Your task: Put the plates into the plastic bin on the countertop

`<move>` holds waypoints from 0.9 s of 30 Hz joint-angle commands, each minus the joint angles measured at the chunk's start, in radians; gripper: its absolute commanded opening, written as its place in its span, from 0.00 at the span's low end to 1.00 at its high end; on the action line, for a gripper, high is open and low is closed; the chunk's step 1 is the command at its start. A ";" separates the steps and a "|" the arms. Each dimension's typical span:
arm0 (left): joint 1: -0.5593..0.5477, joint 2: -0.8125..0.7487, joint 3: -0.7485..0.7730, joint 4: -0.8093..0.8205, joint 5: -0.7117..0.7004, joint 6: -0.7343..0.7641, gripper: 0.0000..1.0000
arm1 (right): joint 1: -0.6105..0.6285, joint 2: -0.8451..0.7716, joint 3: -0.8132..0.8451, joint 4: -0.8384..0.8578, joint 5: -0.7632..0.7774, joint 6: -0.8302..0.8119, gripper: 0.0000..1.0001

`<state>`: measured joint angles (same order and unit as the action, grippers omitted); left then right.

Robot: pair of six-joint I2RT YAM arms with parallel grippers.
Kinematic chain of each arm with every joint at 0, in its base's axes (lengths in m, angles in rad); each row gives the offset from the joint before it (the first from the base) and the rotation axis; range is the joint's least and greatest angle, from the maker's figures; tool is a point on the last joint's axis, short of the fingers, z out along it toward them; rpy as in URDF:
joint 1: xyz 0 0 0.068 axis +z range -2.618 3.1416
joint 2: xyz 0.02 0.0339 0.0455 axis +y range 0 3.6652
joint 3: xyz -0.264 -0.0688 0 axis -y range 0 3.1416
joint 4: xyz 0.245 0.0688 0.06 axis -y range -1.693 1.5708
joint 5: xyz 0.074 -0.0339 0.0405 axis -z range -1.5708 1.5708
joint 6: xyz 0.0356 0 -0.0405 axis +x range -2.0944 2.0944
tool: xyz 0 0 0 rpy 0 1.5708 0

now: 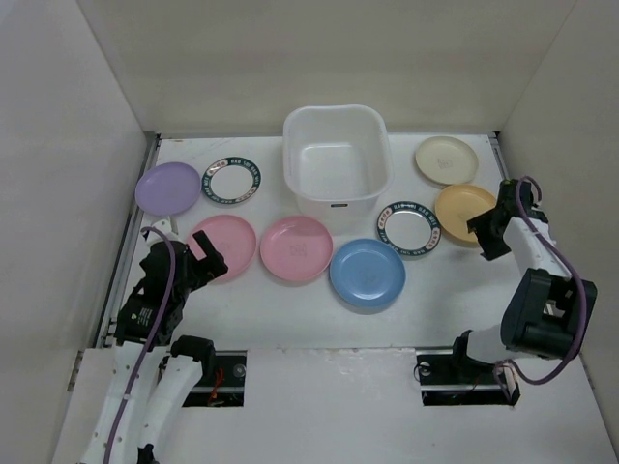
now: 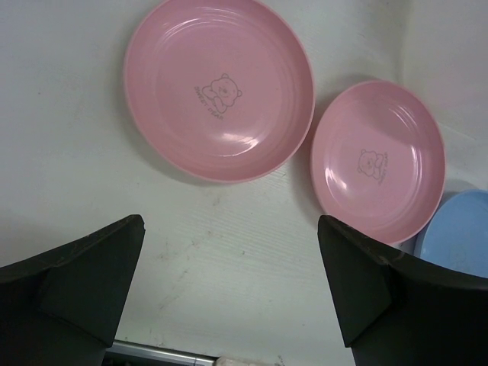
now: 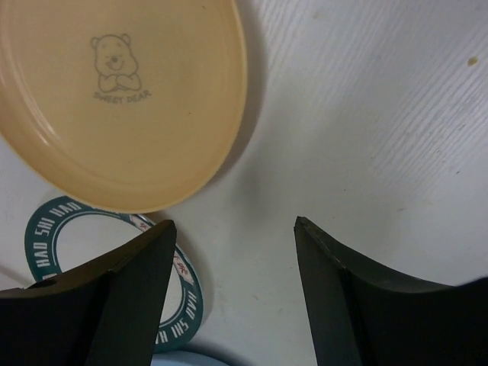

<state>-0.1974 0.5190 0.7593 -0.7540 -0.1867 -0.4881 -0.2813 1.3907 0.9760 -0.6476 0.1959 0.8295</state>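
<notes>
Right fingers (image 3: pixel 99 305) partly hide patterned plate (image 3: pixel 46 229); blue plate (image 2: pixel 463 236) cropped.

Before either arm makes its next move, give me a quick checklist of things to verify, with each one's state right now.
1. Translucent white plastic bin empty, room for plates: ok.
2. Left gripper open, holding nothing: ok.
3. Right gripper open, nothing between its jaws: ok.
4. Round orange plate between right jaws: not ok, it lies ahead of them.
5. Orange plate apart from white plate with dark patterned rim: not ok, their rims meet.
</notes>
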 commanded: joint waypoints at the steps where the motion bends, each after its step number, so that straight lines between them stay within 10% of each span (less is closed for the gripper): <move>1: -0.009 -0.014 0.005 -0.036 -0.002 -0.026 1.00 | 0.003 0.031 -0.031 0.080 -0.038 0.192 0.69; 20: 0.002 0.047 0.005 -0.028 -0.010 -0.023 1.00 | 0.000 0.300 0.023 0.206 -0.092 0.410 0.54; 27: 0.003 0.064 0.011 -0.030 -0.011 -0.021 1.00 | -0.002 0.320 0.026 0.206 -0.095 0.444 0.02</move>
<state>-0.2008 0.5766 0.7593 -0.7624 -0.1875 -0.4877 -0.2886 1.6962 0.9928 -0.4244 0.0986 1.2579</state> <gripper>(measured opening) 0.997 0.083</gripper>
